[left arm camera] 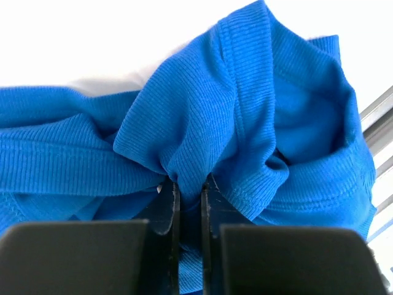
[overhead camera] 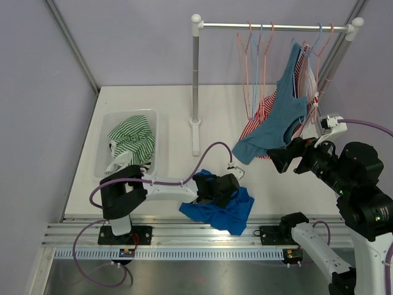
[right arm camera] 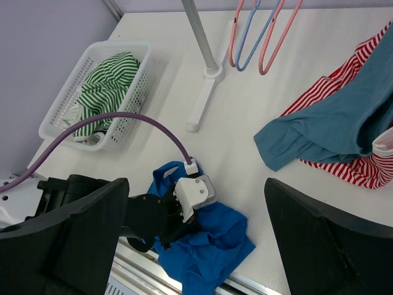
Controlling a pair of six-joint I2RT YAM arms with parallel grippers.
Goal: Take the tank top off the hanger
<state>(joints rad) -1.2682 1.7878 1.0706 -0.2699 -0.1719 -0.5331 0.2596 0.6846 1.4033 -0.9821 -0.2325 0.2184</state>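
Blue tank top [overhead camera: 228, 212]: crumpled flat at the near edge of the table [overhead camera: 159, 98], off any hanger.
Left gripper [left arm camera: 189, 184]: jaws nipped tight on a fold of that blue ribbed cloth.
Teal tank top [overhead camera: 284, 114]: hanging at the right end of the rack [overhead camera: 276, 26], draped over a red-striped top [overhead camera: 261, 117].
Right gripper [overhead camera: 284, 158]: jaws spread wide, holding nothing, just beside the teal hem.
Basket [overhead camera: 153, 123]: far left, green-striped garment [overhead camera: 132, 136] inside.

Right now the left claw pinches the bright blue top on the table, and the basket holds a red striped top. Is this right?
Not quite: the basket holds a green striped top, not a red one, as the right wrist view shows. The left claw does pinch the bright blue top on the table.
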